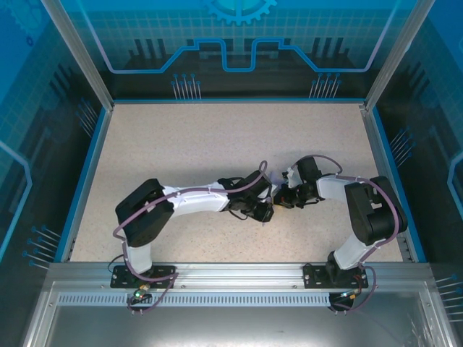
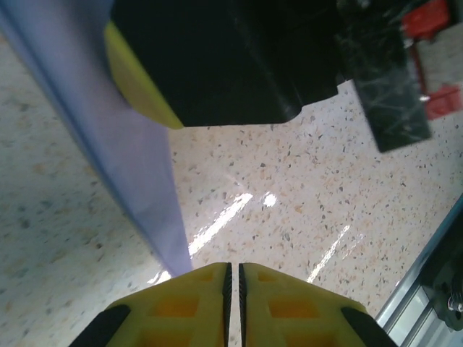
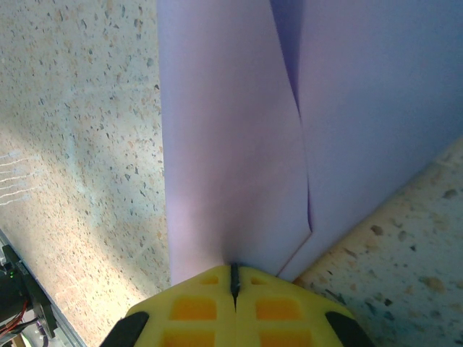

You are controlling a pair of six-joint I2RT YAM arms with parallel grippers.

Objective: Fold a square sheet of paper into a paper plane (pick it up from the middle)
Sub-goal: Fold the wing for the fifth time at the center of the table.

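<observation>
The square sheet of paper (image 3: 231, 144) is lavender, folded, with a crease running down its middle. My right gripper (image 3: 234, 269) is shut on its near edge and holds it above the speckled table. In the left wrist view the paper (image 2: 123, 144) hangs as a narrow wedge. Its point ends just left of my left gripper (image 2: 233, 266), whose yellow fingers stand almost together with a thin slit and nothing between them. A yellow finger (image 2: 137, 90) of the right gripper shows above, against the paper. From above, both grippers meet at the table's middle, left (image 1: 269, 212) and right (image 1: 279, 199).
The speckled beige table (image 1: 217, 144) is bounded by blue walls on three sides. A metal rail (image 1: 231, 275) runs along the front edge, under both arm bases. The same rail appears at the lower right of the left wrist view (image 2: 427, 289).
</observation>
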